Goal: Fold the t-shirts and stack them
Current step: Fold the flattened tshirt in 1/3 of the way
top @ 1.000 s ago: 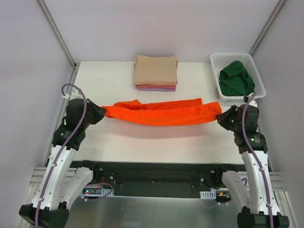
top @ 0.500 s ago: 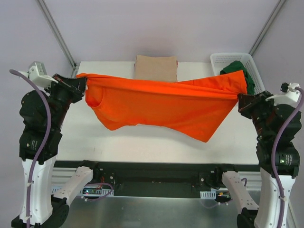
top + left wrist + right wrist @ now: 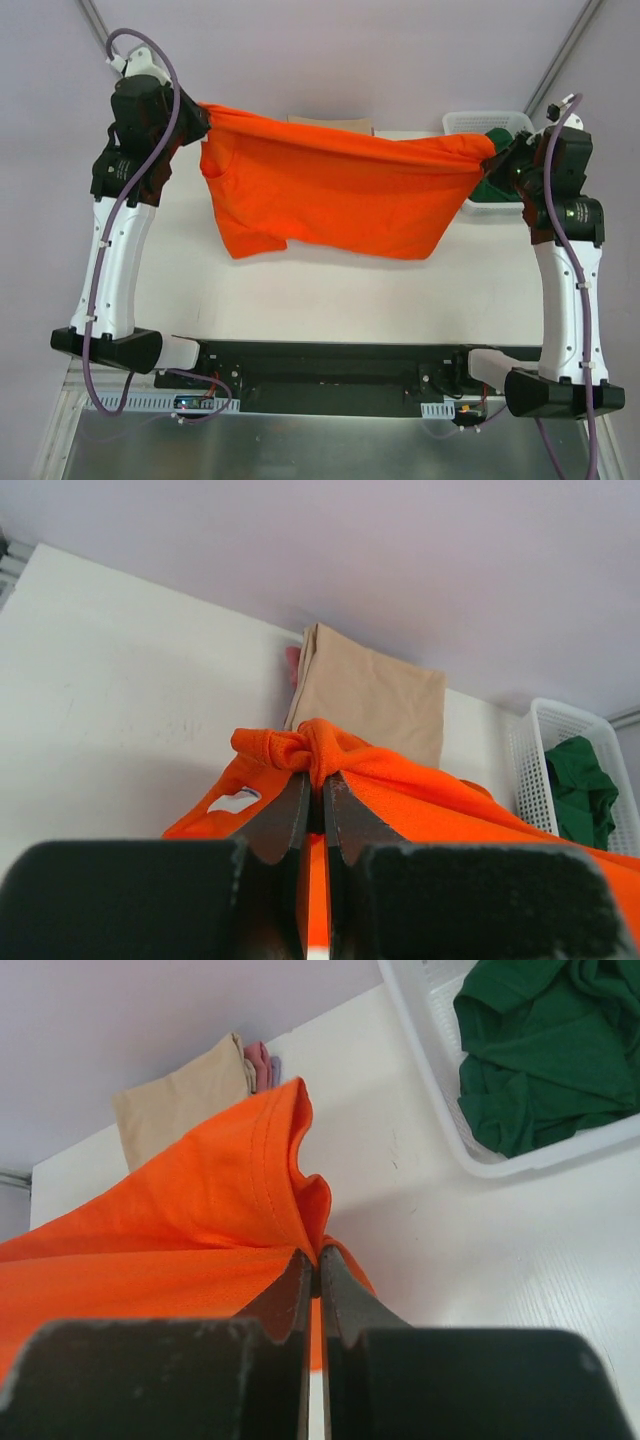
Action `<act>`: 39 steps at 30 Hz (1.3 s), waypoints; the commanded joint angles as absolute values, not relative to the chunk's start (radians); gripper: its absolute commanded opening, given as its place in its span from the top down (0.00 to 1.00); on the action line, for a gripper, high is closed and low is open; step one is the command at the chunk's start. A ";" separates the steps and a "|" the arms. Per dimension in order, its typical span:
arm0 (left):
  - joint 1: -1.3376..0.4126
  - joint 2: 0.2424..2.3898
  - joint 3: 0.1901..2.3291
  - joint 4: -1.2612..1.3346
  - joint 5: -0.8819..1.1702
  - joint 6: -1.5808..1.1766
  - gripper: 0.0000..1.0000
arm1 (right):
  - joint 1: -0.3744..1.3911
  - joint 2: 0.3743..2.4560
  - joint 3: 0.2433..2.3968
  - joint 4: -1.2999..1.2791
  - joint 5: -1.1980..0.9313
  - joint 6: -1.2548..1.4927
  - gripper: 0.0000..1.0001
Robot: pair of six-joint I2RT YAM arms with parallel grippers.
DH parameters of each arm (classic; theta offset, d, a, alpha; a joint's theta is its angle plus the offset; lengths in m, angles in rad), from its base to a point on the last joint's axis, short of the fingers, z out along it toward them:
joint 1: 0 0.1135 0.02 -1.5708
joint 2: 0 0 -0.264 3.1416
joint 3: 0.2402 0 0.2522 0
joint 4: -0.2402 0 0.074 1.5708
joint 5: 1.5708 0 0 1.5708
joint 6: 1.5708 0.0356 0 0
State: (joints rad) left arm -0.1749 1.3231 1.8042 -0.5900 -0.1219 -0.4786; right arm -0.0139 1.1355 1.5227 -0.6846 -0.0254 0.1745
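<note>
A bright orange t-shirt [image 3: 330,190] hangs spread in the air above the table, stretched between both arms. My left gripper [image 3: 198,112] is shut on its bunched left corner [image 3: 305,745]. My right gripper [image 3: 497,152] is shut on its right edge [image 3: 290,1175]. The lower hem droops toward the table. Behind it a folded beige t-shirt [image 3: 370,695] tops a stack at the back, with pink [image 3: 257,1061] and lavender layers peeking out beneath. A dark green t-shirt [image 3: 545,1045] lies crumpled in the basket.
A white plastic mesh basket [image 3: 470,124] stands at the back right corner of the white table [image 3: 340,290]. Grey walls and metal frame posts [image 3: 95,18] close in the back and sides. The arms' bases sit on the black rail [image 3: 330,370] at the near edge.
Both arms have risen and moved back, lifting the orange t-shirt from a bunched strip held above the table into a hanging, spread sheet. It now covers most of the folded stack.
</note>
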 commanded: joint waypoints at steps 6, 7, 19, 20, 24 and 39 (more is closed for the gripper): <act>-0.161 1.113 1.651 -0.558 -0.222 -0.454 1.00 | -0.051 1.026 1.482 -0.661 -0.040 0.127 1.00; -0.161 1.067 1.547 -0.552 -0.227 -0.472 1.00 | -0.052 0.997 1.429 -0.664 -0.049 0.124 1.00; -0.164 0.424 0.436 -0.616 -0.097 -0.957 1.00 | -0.055 0.715 0.671 -0.736 -0.055 0.201 1.00; -0.164 0.414 0.389 -0.635 -0.068 -0.968 1.00 | -0.055 0.721 0.628 -0.736 -0.057 0.202 1.00; -0.164 0.432 0.259 -0.667 -0.012 -1.071 1.00 | -0.057 0.764 0.511 -0.724 -0.046 0.233 1.00; -0.164 0.520 0.354 -0.824 -0.069 -1.123 0.87 | -0.055 0.660 0.486 -0.863 0.095 0.460 0.91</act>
